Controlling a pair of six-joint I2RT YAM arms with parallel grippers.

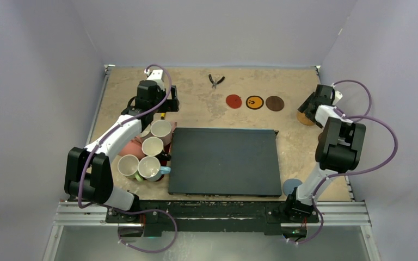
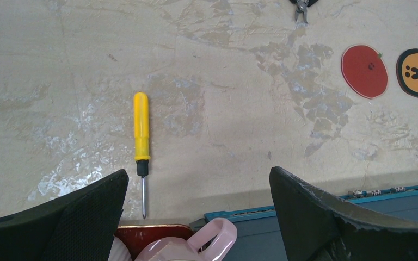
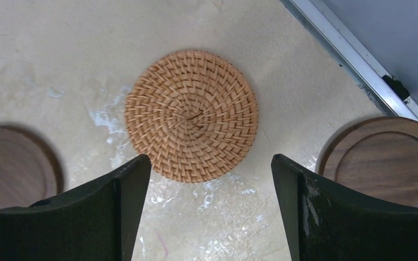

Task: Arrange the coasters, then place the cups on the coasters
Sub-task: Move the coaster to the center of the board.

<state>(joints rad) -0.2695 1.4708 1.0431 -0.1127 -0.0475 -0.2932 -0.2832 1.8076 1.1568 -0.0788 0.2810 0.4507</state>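
Red (image 1: 233, 100), yellow (image 1: 254, 102) and dark brown (image 1: 275, 103) coasters lie in a row at the back. My right gripper (image 1: 310, 106) hovers open over a tan woven coaster (image 3: 191, 115), whose near edge lies between the fingertips of the right gripper (image 3: 209, 160). A brown wood coaster (image 3: 383, 160) lies to its right, and the dark brown one (image 3: 11, 166) to its left. A grey-blue coaster (image 1: 291, 186) peeks out by the right arm. Several cups (image 1: 153, 146) cluster at the left. My left gripper (image 2: 198, 173) is open above a pale pink cup's handle (image 2: 215, 239).
A large black mat (image 1: 226, 161) fills the middle. A yellow screwdriver (image 2: 141, 136) lies on the table beyond the left fingers. Pliers (image 1: 215, 80) lie at the back. A red tray (image 2: 152, 236) sits under the cups. The table's metal rail (image 3: 348, 60) runs close by on the right.
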